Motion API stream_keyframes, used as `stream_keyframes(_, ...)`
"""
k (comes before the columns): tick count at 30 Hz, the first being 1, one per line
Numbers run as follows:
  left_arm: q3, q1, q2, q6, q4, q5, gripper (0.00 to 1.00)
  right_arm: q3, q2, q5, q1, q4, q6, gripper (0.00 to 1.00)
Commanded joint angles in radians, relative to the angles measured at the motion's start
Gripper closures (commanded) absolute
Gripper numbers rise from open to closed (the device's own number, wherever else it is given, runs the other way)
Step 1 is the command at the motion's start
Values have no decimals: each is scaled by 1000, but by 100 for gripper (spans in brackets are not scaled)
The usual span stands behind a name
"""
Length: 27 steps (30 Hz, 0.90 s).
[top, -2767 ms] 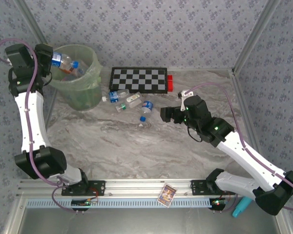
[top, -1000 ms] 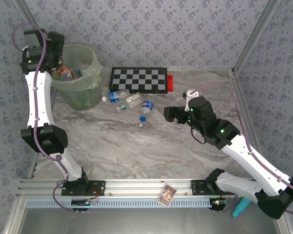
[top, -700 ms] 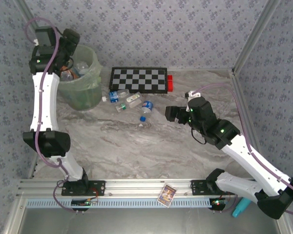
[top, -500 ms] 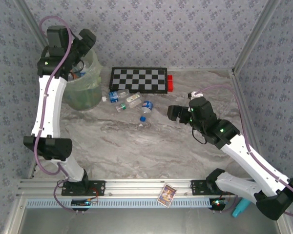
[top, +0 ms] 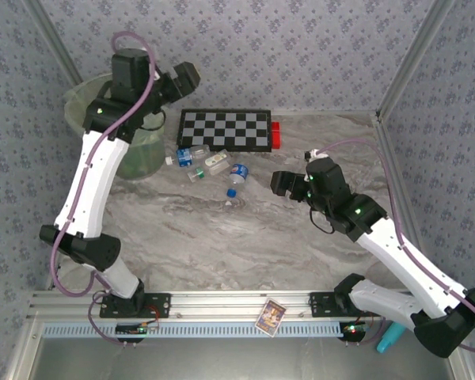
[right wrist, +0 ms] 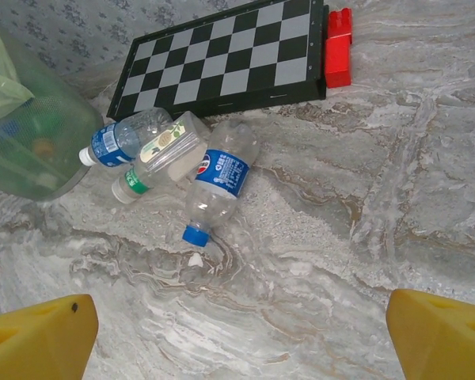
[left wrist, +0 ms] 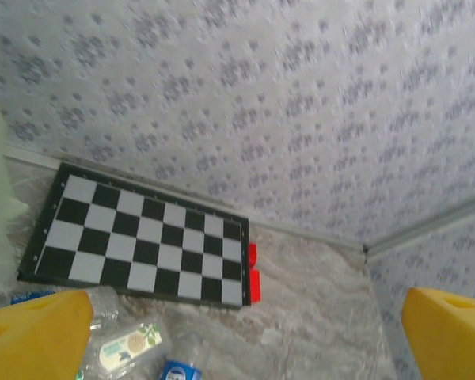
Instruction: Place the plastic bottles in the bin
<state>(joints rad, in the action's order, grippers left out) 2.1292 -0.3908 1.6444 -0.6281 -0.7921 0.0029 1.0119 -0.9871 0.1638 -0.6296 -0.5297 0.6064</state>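
Three plastic bottles lie together on the marble table in front of the checkerboard: one with a blue label (top: 185,156) (right wrist: 123,138), one with a pale label and green band (top: 214,162) (right wrist: 162,154), and one with a blue label and blue cap (top: 237,172) (right wrist: 216,186). The pale green bin (top: 142,154) (right wrist: 32,134) stands at the back left, partly behind my left arm. High above the checkerboard's left end, my left gripper (top: 186,79) (left wrist: 241,332) is open and holds nothing. To the right of the bottles and apart from them, my right gripper (top: 279,184) (right wrist: 241,336) is open and holds nothing.
A black-and-white checkerboard (top: 226,129) (left wrist: 142,245) (right wrist: 229,55) lies against the back wall, with a red block (top: 275,134) (left wrist: 253,273) (right wrist: 338,47) at its right end. A small white scrap (right wrist: 195,259) lies near the blue cap. Patterned walls close in the back and sides.
My left arm let go of a bottle over the bin and has swung right, away from the bin toward the checkerboard. My right gripper has drifted slightly to the right.
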Motion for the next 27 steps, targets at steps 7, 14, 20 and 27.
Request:
stream_keyframes(7, -36, -84, -36, 112, -73, -4, 0, -18, -51, -66, 18, 23, 48, 17)
stream_keyframes(14, -86, -89, -89, 116, -84, -16, 0, -21, -116, -107, 30, 63, 62, 30)
stream_keyframes(20, -147, -89, -153, 120, -88, -55, 0, -24, -201, -145, 39, 105, 66, 42)
stream_keyframes(27, -212, -89, -243, 133, -111, -102, 0, -11, -346, -210, 40, 184, 85, 47)
